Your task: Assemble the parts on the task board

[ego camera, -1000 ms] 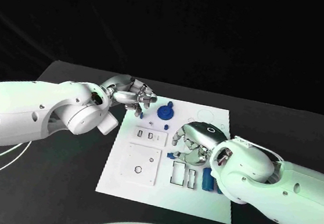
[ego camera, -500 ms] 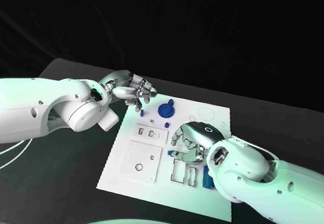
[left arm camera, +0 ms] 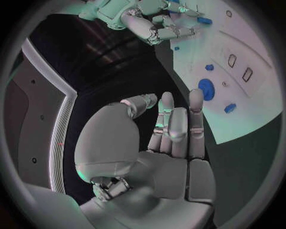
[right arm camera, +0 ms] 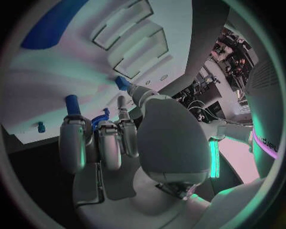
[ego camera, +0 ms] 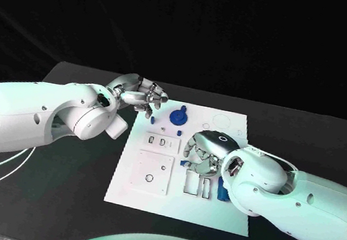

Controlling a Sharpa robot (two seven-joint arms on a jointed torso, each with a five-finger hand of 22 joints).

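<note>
Centrally, white task board [ego camera: 177, 212] lies on black table [ego camera: 315, 145].

Your left hand [ego camera: 141, 97] sits at the end of the left arm [ego camera: 28, 120], fingers [left arm camera: 173, 124] partly curled, close together and holding nothing. Your right hand [ego camera: 207, 151] points down from a bent right arm [ego camera: 304, 203], its fingers [right arm camera: 98, 143] curled downward; whether they grip anything cannot be told.

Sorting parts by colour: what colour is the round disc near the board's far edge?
Blue. The disc stands out against the white board in the head view.
</note>
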